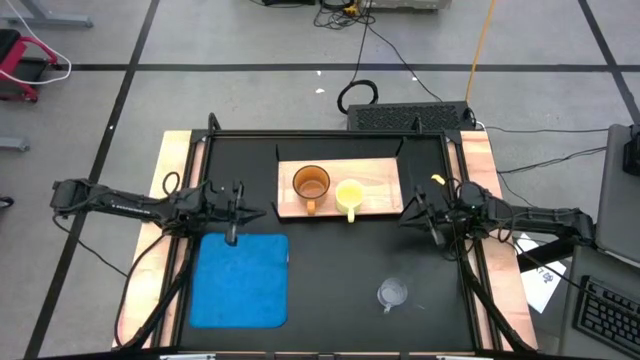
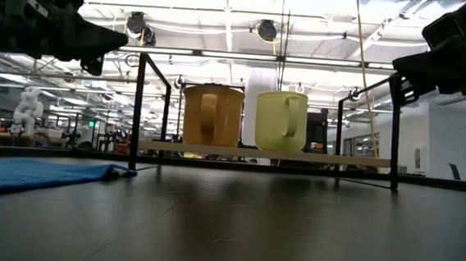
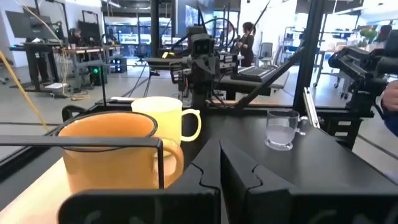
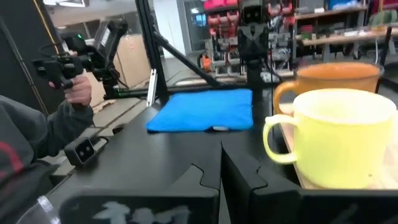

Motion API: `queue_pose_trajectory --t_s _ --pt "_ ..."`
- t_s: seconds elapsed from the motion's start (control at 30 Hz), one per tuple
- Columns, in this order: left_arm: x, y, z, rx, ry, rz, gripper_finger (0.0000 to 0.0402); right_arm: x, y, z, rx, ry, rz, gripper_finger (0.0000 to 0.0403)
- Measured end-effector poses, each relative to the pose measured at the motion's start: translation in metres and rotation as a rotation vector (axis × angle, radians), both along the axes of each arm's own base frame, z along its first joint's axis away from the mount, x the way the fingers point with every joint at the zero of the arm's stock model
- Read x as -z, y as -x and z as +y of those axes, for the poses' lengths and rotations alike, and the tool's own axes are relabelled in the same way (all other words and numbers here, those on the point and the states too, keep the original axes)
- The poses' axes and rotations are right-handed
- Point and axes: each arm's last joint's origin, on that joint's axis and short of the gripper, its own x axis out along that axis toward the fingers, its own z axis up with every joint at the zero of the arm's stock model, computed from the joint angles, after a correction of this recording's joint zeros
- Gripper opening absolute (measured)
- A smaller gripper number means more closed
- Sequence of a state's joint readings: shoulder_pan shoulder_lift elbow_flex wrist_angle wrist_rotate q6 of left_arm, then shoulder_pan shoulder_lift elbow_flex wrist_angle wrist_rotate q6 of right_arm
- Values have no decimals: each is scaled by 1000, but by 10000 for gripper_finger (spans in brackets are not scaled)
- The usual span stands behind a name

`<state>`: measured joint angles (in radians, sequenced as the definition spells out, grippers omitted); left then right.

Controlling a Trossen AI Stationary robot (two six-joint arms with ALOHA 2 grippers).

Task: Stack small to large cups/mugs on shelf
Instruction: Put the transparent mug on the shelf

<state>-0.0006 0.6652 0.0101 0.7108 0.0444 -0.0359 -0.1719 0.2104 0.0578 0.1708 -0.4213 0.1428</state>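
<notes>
Awaiting placement: glass cup (image 1: pixel 392 294), on the counter (image 1: pixel 340 270), apart from the shelf (image 1: pixel 385 203).
On shelf: orange mug (image 1: pixel 311 185), yellow mug (image 1: pixel 349 195), side by side.
Nearer arm: right gripper (image 1: pixel 432 222), closed, empty; cup lies toward the counter's near edge from it.
Left gripper (image 1: pixel 232 215): closed, over blue mat (image 1: pixel 240 280).

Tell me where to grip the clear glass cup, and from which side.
Grip the clear glass cup across its rim, coming from above: it stands upright and alone on the table, mouth up. The right gripper is nearer, fingers shut now.
</notes>
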Motion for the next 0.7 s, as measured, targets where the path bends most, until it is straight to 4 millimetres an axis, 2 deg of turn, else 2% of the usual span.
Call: queue_pose_trajectory --t_s 0.23,0.33,0.43,0.7 --pt "0 0 0 0 -4 -3 12 -14 1 4 -113 -3 -141 0" --pt "0 0 0 1 0 0 6 -17 2 6 -155 -24 -131 0" --pt "0 0 0 1 4 1 2 -33 3 8 -176 -17 -166 0" --pt "0 0 0 1 12 3 20 -71 7 11 -197 36 -118 1"
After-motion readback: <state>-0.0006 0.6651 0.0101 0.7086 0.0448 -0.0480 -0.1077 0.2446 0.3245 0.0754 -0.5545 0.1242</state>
